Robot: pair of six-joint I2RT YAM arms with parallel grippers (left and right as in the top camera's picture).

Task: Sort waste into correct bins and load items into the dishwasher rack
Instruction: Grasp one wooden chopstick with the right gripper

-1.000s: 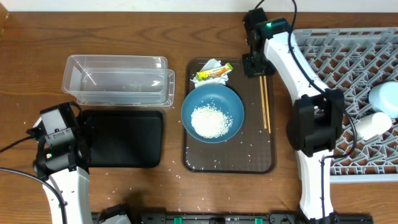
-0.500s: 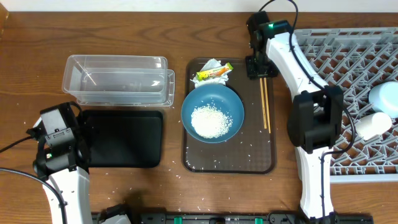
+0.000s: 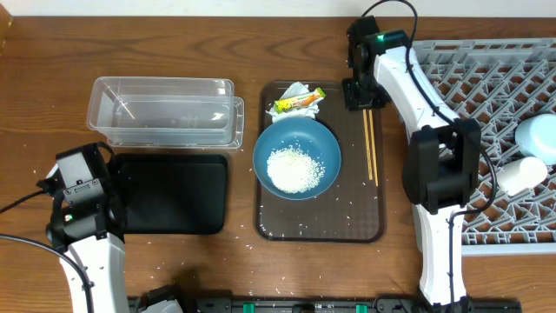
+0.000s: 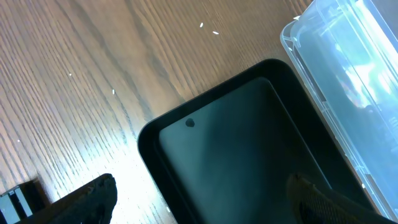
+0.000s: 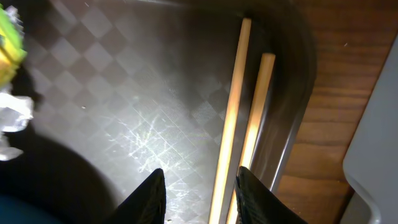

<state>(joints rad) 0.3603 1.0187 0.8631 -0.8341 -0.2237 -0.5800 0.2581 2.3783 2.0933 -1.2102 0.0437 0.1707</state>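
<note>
Right gripper (image 5: 200, 186): jaws part-way apart low over the brown tray (image 5: 124, 93), one of the two chopsticks (image 5: 233, 99) between the fingers, seemingly unclamped, though the wrist view is dim. Snack wrapper (image 3: 297, 102) and tissue (image 3: 295, 89) lie to its left, dark-blue bowl (image 3: 326, 139) of rice (image 3: 295, 168) on the near left, rack (image 3: 486, 78) to its right. Left gripper (image 4: 205, 208): jaws spread wide above the black tray (image 4: 249, 162), clear tub (image 4: 348, 68) just beyond.

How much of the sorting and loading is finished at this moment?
Done: the white cup and light-blue bowl already lie in the grey rack. In hand: the right gripper, jaws apart, straddles the chopsticks on the brown tray. To do: the dark-blue bowl with rice, the tissue and the wrapper still wait there; the left gripper hangs open over the black tray.
</note>
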